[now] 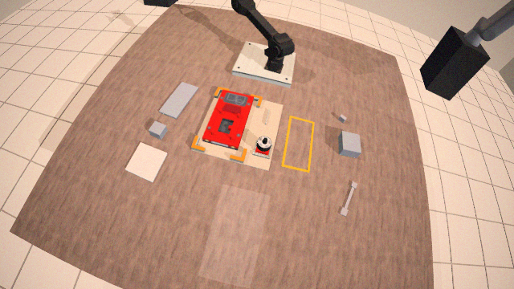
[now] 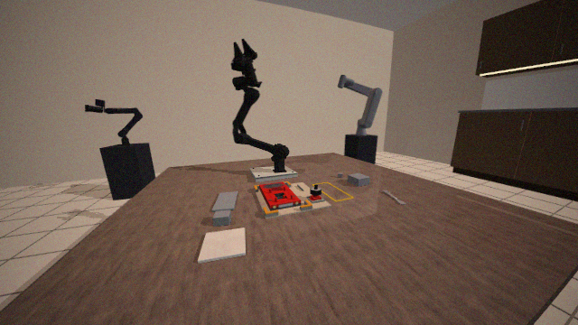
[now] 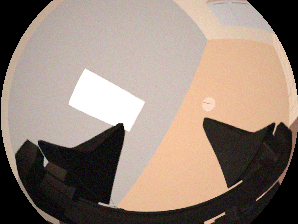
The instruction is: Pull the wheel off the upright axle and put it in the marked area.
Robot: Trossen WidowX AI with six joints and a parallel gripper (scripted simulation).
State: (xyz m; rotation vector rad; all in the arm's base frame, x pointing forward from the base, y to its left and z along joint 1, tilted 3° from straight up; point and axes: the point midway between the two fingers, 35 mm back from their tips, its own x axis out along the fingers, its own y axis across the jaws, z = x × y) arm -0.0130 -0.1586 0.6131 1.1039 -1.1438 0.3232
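Wheel [image 1: 264, 142] sits on its upright axle, black tyre with a pale hub, over a small red block [image 1: 262, 152] at the near right corner of the tan board [image 1: 273, 120]. Not lifted yet. Same wheel shows in the exterior view as a small dark cap on the red block.

Marked area: yellow outlined rectangle [image 1: 298, 144] on the tabletop [image 1: 120, 225], just beside the board's right edge and near the wheel. Nothing lies inside it.

Red car body [image 1: 228, 121] fills the left of the board, held by orange corner brackets. Grey blocks, a grey plate, a white tile and a small grey rod lie apart from it and well off the likely path.

Tool [image 2: 244, 47] is raised high above the arm's base, pointing upward, well apart from the wheel. Fingers stand spread wide with nothing between them; the wrist view shows only ceiling and wall.

Step in hand, as judged: approach not begun. The next move calls for swinging the arm down and forward, turning the tool to point downward, centring the spread fingers over the wheel, then lowering to straddle the tyre before closing.
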